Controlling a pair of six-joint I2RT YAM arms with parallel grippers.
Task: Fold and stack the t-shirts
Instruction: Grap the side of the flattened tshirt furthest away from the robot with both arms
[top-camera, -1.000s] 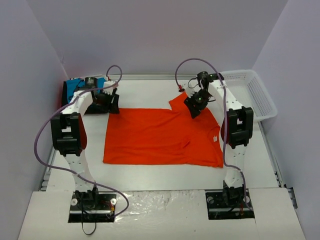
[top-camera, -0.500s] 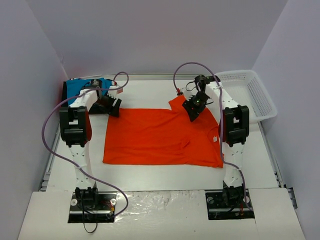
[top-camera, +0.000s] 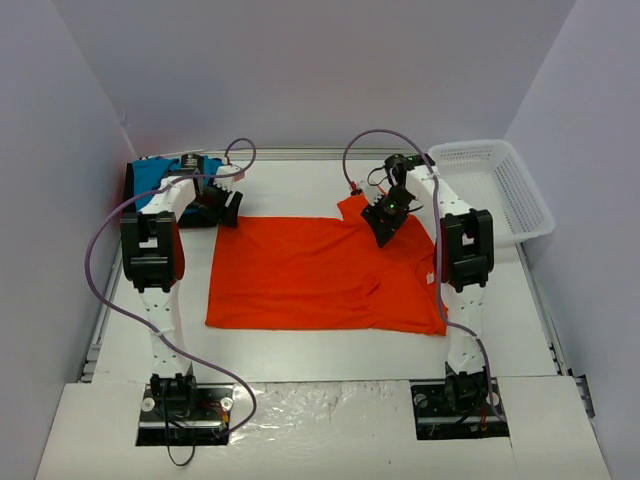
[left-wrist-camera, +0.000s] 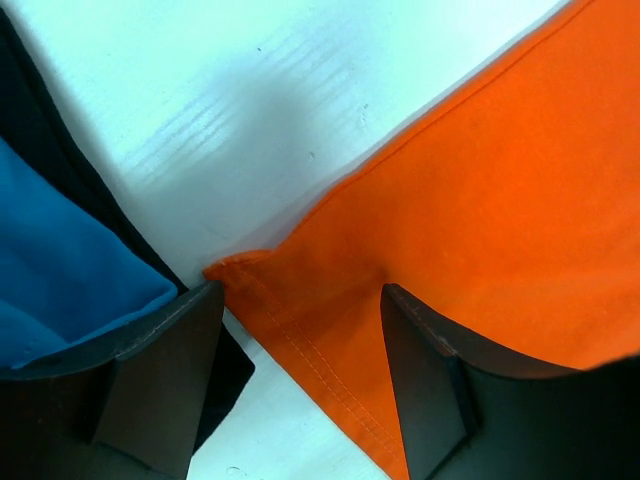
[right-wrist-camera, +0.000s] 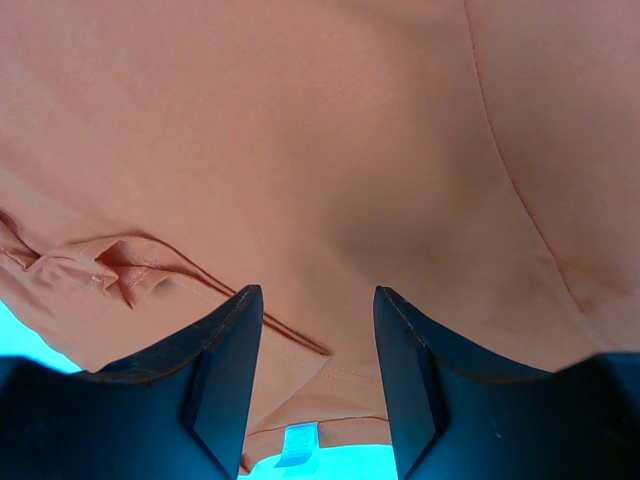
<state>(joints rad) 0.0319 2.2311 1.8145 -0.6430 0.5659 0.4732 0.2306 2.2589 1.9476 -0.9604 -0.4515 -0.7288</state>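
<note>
T-shirt (top-camera: 310, 285), orange, lies flat beneath my arms
Left gripper (left-wrist-camera: 300, 300) gapes astride its hem corner; right gripper (right-wrist-camera: 318, 300) hangs unclenched above cloth near the label.

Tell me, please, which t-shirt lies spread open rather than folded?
The bright orange-red cloth t-shirt, flat in the middle; the turquoise-blue cloth shirt and black cloth shirt beneath it are folded, stacked far left.

the spread t-shirt (top-camera: 320, 275) is plain orange-red. the folded shirt (top-camera: 150, 178) is plain turquoise-blue, lying on what appears to be a black shirt (left-wrist-camera: 70, 150). the basket (top-camera: 520, 190) is white mesh, the table (top-camera: 300, 345) white.
</note>
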